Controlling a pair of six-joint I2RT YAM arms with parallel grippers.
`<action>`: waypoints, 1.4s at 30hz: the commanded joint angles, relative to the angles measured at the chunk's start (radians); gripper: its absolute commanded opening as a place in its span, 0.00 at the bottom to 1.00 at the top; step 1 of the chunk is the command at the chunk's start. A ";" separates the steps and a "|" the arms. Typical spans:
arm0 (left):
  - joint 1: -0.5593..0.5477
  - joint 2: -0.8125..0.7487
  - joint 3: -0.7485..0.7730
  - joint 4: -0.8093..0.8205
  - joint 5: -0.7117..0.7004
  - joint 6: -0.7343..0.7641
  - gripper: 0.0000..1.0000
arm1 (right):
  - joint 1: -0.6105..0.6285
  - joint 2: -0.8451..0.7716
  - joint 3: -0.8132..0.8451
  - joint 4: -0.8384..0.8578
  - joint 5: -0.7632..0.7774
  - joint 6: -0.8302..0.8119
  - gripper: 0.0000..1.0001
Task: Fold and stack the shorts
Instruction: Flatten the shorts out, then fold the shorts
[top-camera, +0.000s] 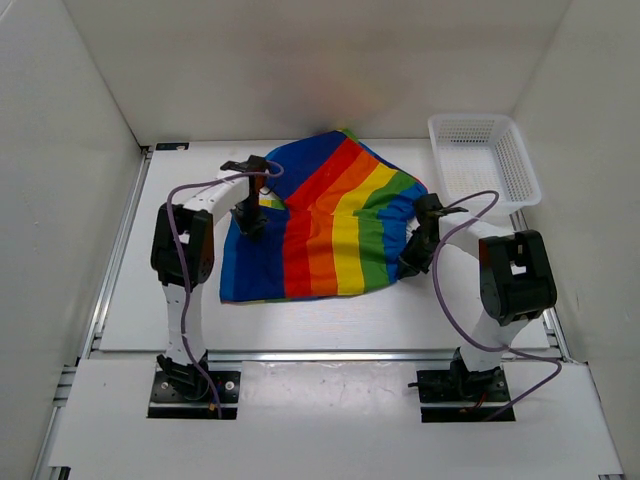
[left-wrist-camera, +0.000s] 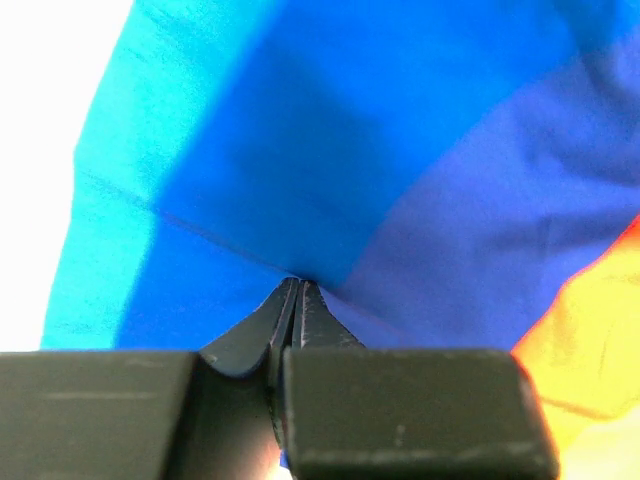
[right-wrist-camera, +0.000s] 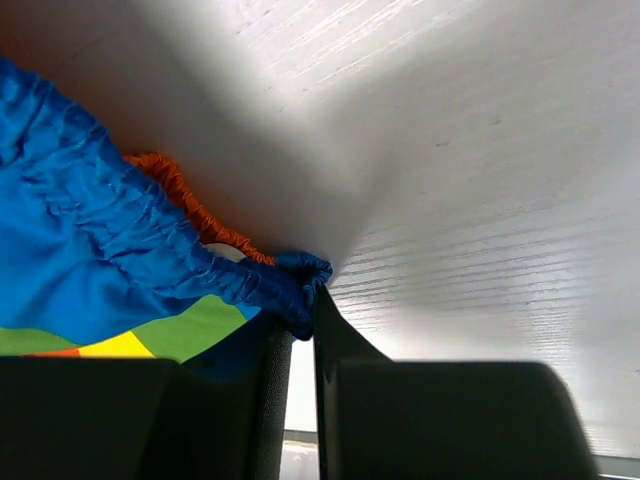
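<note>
While left fingers (left-wrist-camera: 245, 340) pinch the shorts (left-wrist-camera: 300, 150) mid-blue, right fingers (right-wrist-camera: 342, 345) nip their hem.

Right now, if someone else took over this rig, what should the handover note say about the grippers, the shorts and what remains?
Left gripper: shut on the shorts, pinching blue cloth on their left side.
Right gripper: jaws nearly together, with the gathered blue edge on the shorts' right side at their tips.
Shorts: spread out but rumpled, mid-table. The white basket stands apart at the far right.
Done: both sides gripped; no finished fold visible.
Left: fold, then stack.
</note>
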 joint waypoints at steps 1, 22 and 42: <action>0.053 -0.069 0.041 -0.027 -0.038 0.046 0.14 | -0.011 -0.007 -0.021 0.021 0.105 0.026 0.04; 0.269 -0.932 -0.919 0.213 0.373 -0.190 0.81 | -0.011 -0.221 -0.019 0.011 0.021 -0.074 0.78; 0.228 -0.826 -1.005 0.341 0.248 -0.330 0.75 | -0.011 -0.292 -0.047 -0.007 -0.008 -0.084 0.79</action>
